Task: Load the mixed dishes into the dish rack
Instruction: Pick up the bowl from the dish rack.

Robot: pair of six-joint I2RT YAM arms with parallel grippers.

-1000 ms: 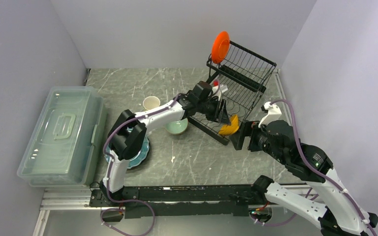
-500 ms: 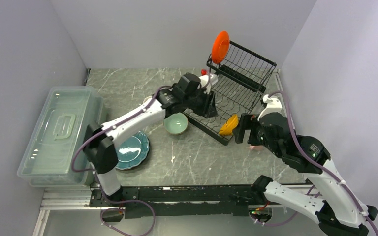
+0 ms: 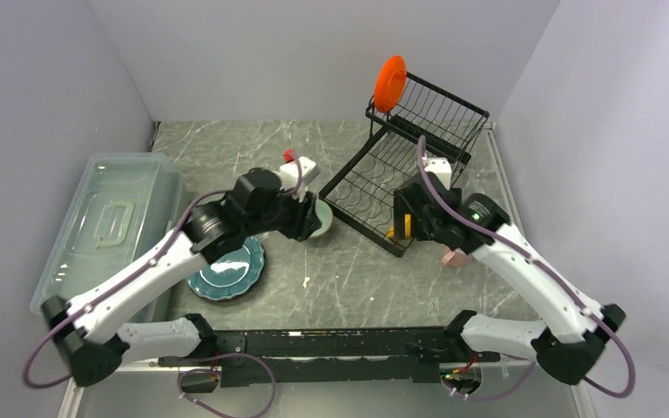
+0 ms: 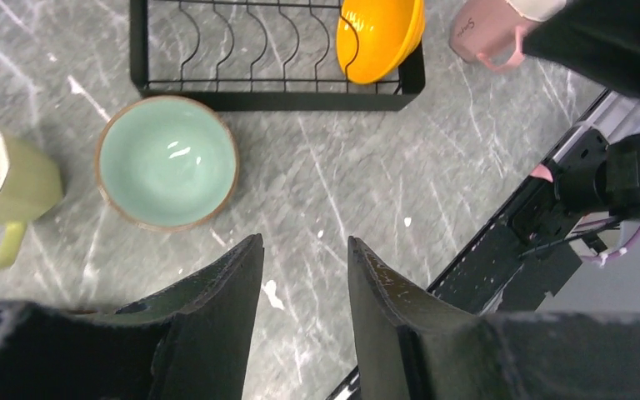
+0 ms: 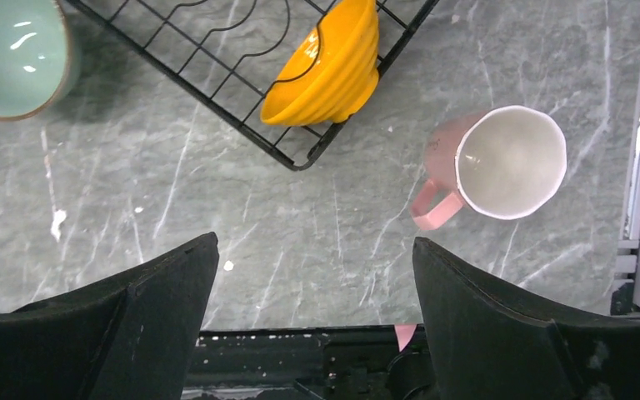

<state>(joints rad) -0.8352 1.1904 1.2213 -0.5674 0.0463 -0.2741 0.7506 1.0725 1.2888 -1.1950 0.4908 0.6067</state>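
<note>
The black dish rack (image 3: 401, 148) stands upper right in the overhead view, with an orange plate (image 3: 390, 83) upright on its top corner and a yellow bowl (image 5: 333, 71) on edge in its lower tray. On the counter (image 3: 348, 279), a pink mug (image 5: 500, 167) sits by the rack's lower right, a green bowl (image 4: 168, 162) and a yellow mug (image 4: 0, 196) sit to its left, and teal plates (image 3: 231, 272) lie lower left. The left jaws are slightly parted and the right jaws wide; both are empty.
</note>
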